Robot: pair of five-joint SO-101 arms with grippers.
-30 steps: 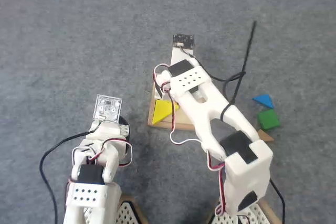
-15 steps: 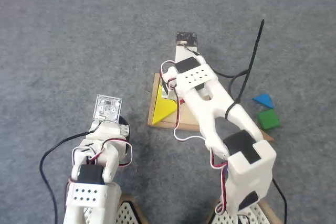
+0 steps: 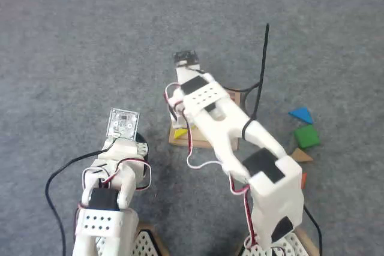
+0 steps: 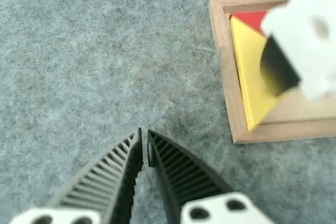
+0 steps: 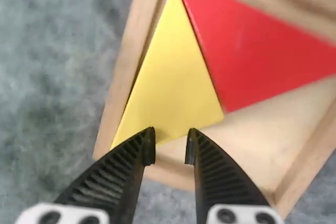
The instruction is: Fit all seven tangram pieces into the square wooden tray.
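The square wooden tray [image 5: 134, 51] holds a yellow triangle [image 5: 173, 93] against one wall and a red triangle [image 5: 252, 61] beside it, edges touching. My right gripper [image 5: 169, 145] hangs just above the yellow triangle's corner, slightly open with nothing between its fingers. In the high view the right arm [image 3: 210, 103] covers most of the tray [image 3: 180, 141], and a bit of yellow [image 3: 180, 132] shows. My left gripper [image 4: 144, 136] is shut and empty over the carpet, short of the tray [image 4: 223, 66]. A blue triangle [image 3: 301, 114], a green square [image 3: 307, 136] and a tan triangle [image 3: 302, 156] lie right of the tray.
An orange piece [image 3: 303, 179] peeks out beside the right arm's base. A black cable [image 3: 261, 64] rises behind the tray. Grey carpet stretches open to the left and at the back.
The right arm has swung left over the tray and now hides most of the yellow triangle in the high view. The left arm has not moved.
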